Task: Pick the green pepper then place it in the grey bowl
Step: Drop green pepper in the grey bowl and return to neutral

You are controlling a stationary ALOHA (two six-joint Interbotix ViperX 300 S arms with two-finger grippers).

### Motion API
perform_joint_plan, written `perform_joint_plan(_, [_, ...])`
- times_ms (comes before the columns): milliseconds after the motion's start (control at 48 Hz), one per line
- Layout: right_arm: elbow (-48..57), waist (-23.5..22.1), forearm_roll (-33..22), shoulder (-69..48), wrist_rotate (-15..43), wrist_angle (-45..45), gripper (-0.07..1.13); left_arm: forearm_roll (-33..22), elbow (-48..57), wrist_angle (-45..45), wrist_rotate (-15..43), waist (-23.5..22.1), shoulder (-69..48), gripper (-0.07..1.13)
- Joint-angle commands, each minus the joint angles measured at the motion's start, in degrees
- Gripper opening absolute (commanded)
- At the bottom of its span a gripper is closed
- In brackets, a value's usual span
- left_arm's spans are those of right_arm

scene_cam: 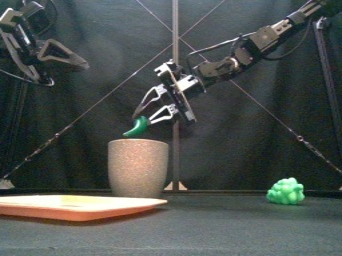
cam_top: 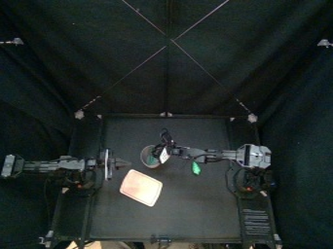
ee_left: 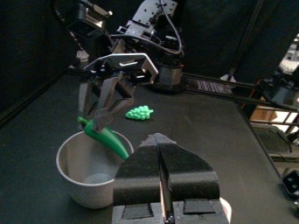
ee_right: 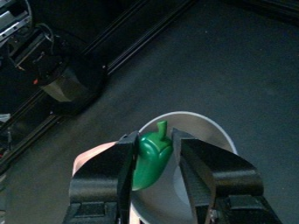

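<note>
Step in hand: the drop into the bowl.

Right pincer (scene_cam: 156, 112) is clenched on the green pepper (scene_cam: 138, 127), which hangs slanted between the jaws. The pepper is in the air just above the mouth of the grey bowl (scene_cam: 138, 168) and not yet inside. In the front view its low tip sits a little clear of the rim. The right wrist view puts it over the opening, but nearer one side of the rim than the centre (one angle only, so treat this as a judgement).

Left pincer (ee_left: 163, 179) has its jaws pressed together on nothing. That arm rests at the left side of the tabletop (scene_cam: 227, 232).

Also present: a pink tray (scene_cam: 80, 206) in front of the bowl and a lumpy green toy (scene_cam: 285, 190) off to the right, both apart from the bowl.

Notes for doing the drop well:
- Shift the pepper toward the middle of the opening first.
- Lower until its tip is below the rim, so it cannot bounce off the edge.
- Keep both jaws off the wall, since the bowl is tall and looks tippable.
- Open fully, then rise straight up.
</note>
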Motion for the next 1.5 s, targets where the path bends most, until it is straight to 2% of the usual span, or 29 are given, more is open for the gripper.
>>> perform_joint_plan(21, [-1.8,-0.8,-0.6,-1.2,-0.1,-0.5,0.72,0.1,-0.8,-0.3,0.1,0.2,0.2,0.08])
perform_joint_plan(375, [-1.7,-0.7,-2.3,-1.2,0.2,-0.5,0.91,0.1,-0.8,-0.3,0.1,0.5,0.2,0.08])
perform_joint_plan(688, [0.3,-0.1,-3.1,-4.0,-0.2,-0.4,0.91,0.1,-0.4,-0.2,0.1,0.5,0.2,0.08])
perform_joint_plan(979, [7.9,4.4,-11.6,-13.4,-0.3,-1.4,0.91,0.1,-0.1,-0.2,0.1,0.5,0.2,0.08])
perform_joint_plan(1333, [17.8,9.1,-14.9,-22.0,-0.4,-5.8,0.91,1.8,0.3,-0.2,0.4,1.6,0.2,0.08])
perform_joint_plan(1500, [20.8,10.9,-19.0,-24.5,-0.4,-9.8,0.91,2.1,0.3,-0.4,0.3,3.8,0.2,0.08])
